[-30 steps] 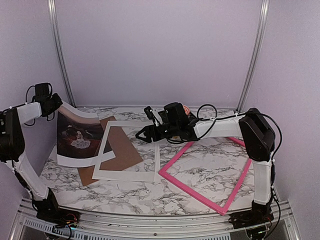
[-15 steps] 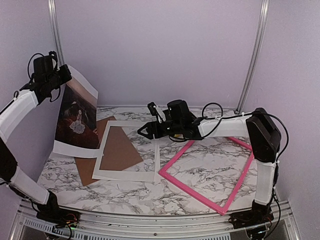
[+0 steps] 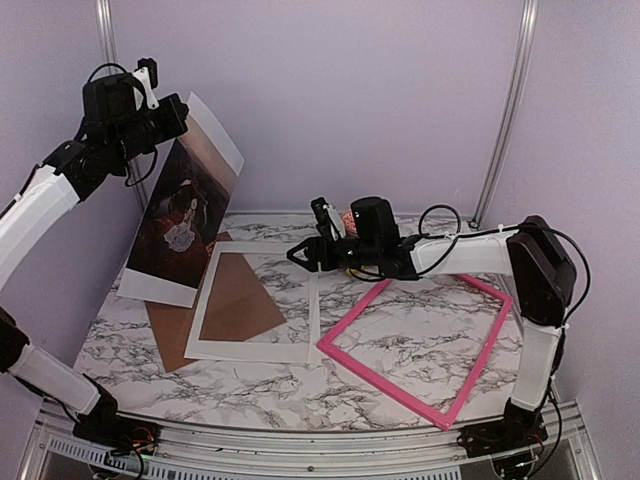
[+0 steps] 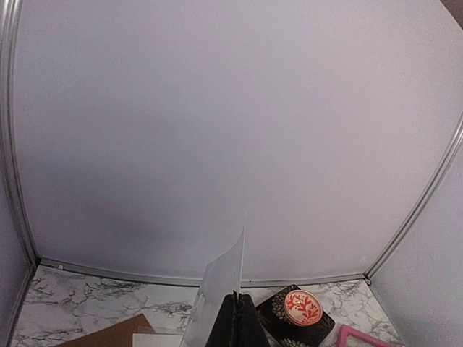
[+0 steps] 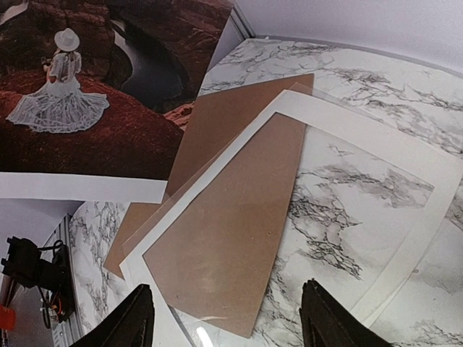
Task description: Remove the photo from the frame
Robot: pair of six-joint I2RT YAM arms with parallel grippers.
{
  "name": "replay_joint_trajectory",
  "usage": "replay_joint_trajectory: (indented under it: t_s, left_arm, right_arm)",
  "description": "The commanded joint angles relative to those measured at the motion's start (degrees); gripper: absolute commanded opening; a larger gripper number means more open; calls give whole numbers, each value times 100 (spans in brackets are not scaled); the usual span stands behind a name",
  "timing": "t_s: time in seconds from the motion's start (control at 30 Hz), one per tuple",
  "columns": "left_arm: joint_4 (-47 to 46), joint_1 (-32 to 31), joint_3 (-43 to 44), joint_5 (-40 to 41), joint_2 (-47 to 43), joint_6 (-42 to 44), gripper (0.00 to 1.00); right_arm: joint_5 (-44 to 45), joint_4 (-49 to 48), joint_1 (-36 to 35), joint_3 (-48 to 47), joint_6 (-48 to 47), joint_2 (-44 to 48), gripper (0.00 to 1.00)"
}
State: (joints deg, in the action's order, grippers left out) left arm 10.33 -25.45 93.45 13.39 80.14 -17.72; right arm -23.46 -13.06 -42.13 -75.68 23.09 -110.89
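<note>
Photo (image 3: 185,225) out of its pink frame (image 3: 380,386), hanging from the left hand (image 3: 165,115).

Nearest us, at lower right, we see the frame lying flat on the marble surface (image 3: 270,395), with marble showing through its opening. Just left of it lies a white mat (image 3: 250,350) over a brown backing board (image 3: 235,310). Above the mat's far right corner, at centre, the right hand (image 3: 305,255) hovers with its jaws apart, gripping nothing. Farthest, at upper left, the left hand is clamped on the photo's top edge. The print hangs tilted, picture side towards us, well apart from the frame. We cannot tell if its lower edge touches the surface.
</note>
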Motion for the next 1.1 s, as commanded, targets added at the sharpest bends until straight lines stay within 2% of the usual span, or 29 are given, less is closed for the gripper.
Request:
replay_joint_trajectory:
  t_s: [0.0, 0.13, 0.27, 0.33, 0.4, 0.57, 0.63, 0.73, 0.8, 0.9, 1.07]
  left_arm:
    - [144, -689, 409, 665, 93, 126, 0]
    - [335, -996, 969, 714, 403, -112, 0]
    - [780, -1017, 1361, 1190, 676, -546, 0]
    - [1057, -823, 1360, 1230, 768, -849, 0]
    - [1247, -414, 1138, 816, 837, -1234, 0]
    - [1153, 845, -306, -960, 1060, -1723, 0]
    - [550, 1266, -1347, -1746, 1136, -1873, 0]
    - [-667, 1431, -2830, -1960, 1103, -1811, 0]
    - [-1373, 1454, -3488, -2207, 1221, -1890, 0]
    - [-1739, 1441, -3998, -2329, 1498, -2022, 0]
    - [-1741, 1442, -4307, -2079, 1605, -2103, 0]
  right_arm:
    - [168, -309, 193, 242, 125, 397, 67]
    - [306, -290, 258, 453, 99, 629, 67]
    - [567, -166, 275, 643, 95, 851, 67]
    - [722, -80, 284, 735, 95, 997, 67]
    - [874, 70, 309, 783, 70, 1089, 67]
    - [1125, 332, 350, 948, -11, 1252, 67]
    - [1162, 409, 367, 958, -37, 1251, 67]
    - [1206, 395, 379, 1052, -26, 1273, 67]
    - [1229, 402, 385, 1110, -31, 1292, 67]
    - [1239, 461, 398, 1125, -74, 1281, 67]
    - [1224, 506, 408, 1126, -116, 1274, 67]
